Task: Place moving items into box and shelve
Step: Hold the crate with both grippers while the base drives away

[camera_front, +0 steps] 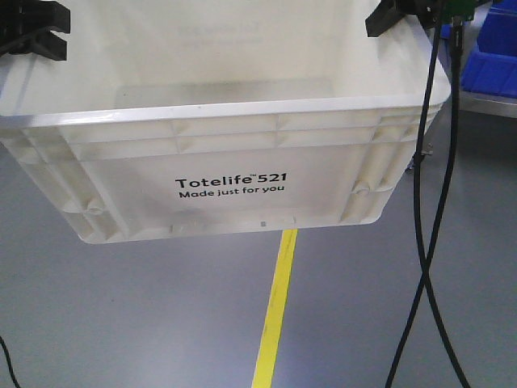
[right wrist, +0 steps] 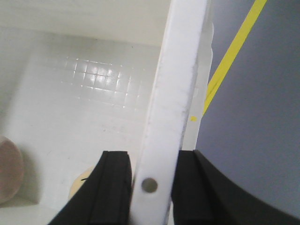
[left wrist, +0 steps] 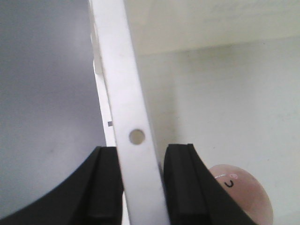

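Left gripper (left wrist: 140, 187) and right gripper (right wrist: 150, 185) each pinch an opposite rim of the box (camera_front: 226, 137), which hangs above the floor (camera_front: 121, 323). I judge it stiff, light, slightly slick, so the thick rim suits. The mauve plush toy (left wrist: 248, 192) lies inside.

The box (camera_front: 226, 145) hangs over a yellow floor line (camera_front: 276, 307), seemingly held aloft.

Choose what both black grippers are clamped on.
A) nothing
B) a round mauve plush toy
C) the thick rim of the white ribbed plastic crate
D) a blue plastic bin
C: in the wrist views the left gripper and right gripper each pinch, from both sides, the rim of the white ribbed plastic crate.
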### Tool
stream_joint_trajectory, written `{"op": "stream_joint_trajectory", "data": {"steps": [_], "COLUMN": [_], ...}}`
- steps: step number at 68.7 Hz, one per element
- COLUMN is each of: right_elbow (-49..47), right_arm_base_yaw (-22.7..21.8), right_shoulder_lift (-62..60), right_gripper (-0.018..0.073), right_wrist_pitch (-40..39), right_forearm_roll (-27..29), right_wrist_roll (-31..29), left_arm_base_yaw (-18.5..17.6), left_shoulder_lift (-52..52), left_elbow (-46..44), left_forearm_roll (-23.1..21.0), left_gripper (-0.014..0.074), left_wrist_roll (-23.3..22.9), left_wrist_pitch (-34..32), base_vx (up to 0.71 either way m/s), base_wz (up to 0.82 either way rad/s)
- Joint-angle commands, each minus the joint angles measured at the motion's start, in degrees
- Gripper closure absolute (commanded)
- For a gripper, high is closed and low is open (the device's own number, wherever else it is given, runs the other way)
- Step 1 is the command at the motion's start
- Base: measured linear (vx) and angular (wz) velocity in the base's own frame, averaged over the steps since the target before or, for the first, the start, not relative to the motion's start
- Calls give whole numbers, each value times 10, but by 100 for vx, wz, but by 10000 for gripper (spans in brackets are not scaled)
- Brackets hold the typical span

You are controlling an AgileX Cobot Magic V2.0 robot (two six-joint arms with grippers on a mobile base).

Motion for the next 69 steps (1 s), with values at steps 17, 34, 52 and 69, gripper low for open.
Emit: {"op": "stream_joint_trajectory", "data": {"steps": [17, 34, 52, 69], "right_elbow": [-24, -24, -24, -24], "right_arm_base_yaw": [5, 5, 5, 5], "right_shoulder_lift": [-37, -37, -37, -37], "right_gripper": [570, 570, 570, 570], "right_wrist_pitch": [-11, -11, -11, -11], "right_forearm_roll": [74, 74, 76, 77], "right_wrist_roll": [-11, -11, -11, -11], "left_arm_base_yaw": [-10, -10, -10, -10], "left_shoulder_lift": [-28, -28, -28, -28], "left_elbow": [-20, -20, -20, -20], "left_forearm_roll": [-48, -48, -48, -47], "left_gripper": [613, 613, 613, 613], "left_wrist_roll": [16, 16, 16, 16], "left_wrist_pitch": [-74, -74, -74, -74], "base_vx": [48, 50, 52, 52], "base_wz": [16, 11, 3, -5]}}
